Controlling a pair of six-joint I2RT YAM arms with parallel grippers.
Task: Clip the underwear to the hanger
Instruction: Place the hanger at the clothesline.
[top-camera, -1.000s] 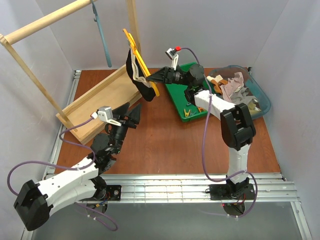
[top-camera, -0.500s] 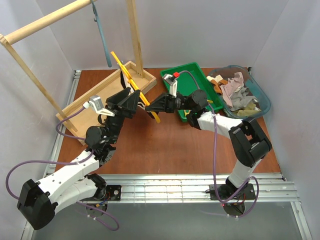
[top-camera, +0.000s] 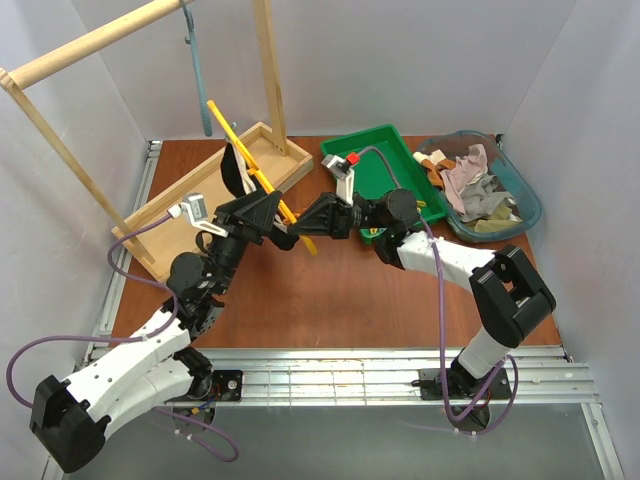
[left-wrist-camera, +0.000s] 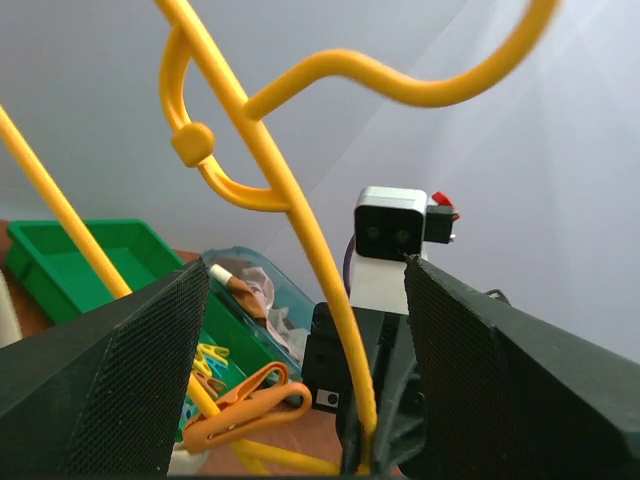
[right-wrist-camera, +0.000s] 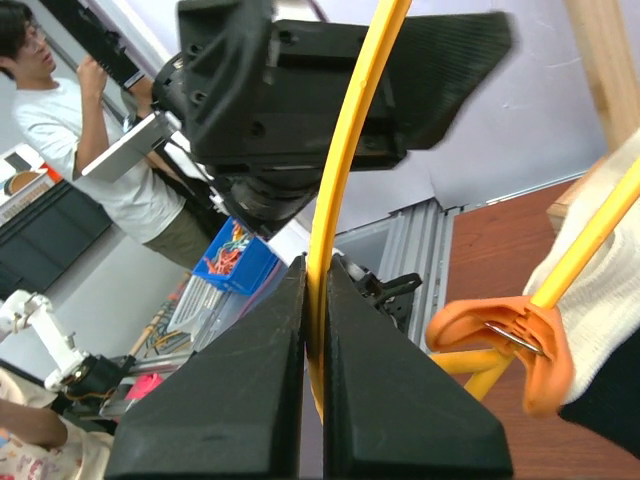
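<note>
The yellow-orange hanger (top-camera: 262, 177) is held tilted in the air above the table's left middle. My right gripper (top-camera: 308, 227) is shut on its lower end, and the wrist view shows the fingers pinched on the yellow bar (right-wrist-camera: 335, 180). The black underwear (top-camera: 236, 170) with a cream edge (right-wrist-camera: 610, 275) hangs from the hanger by an orange clip (right-wrist-camera: 497, 335). My left gripper (top-camera: 266, 210) is open, its jaws standing on either side of the hanger's shoulder (left-wrist-camera: 300, 240) without touching it. The hook (left-wrist-camera: 400, 85) and the clip (left-wrist-camera: 240, 405) show in the left wrist view.
A green tray (top-camera: 392, 146) with clips sits at the back middle. A teal bin (top-camera: 523, 190) of clothes is at the back right. A wooden rack with a rail (top-camera: 90, 42), a grey-blue hanger (top-camera: 203, 85) and its wooden base (top-camera: 215, 185) stand at the left.
My right gripper has carried the hanger and underwear down and left from the back. My left arm has risen, and its open jaws now straddle the hanger.
</note>
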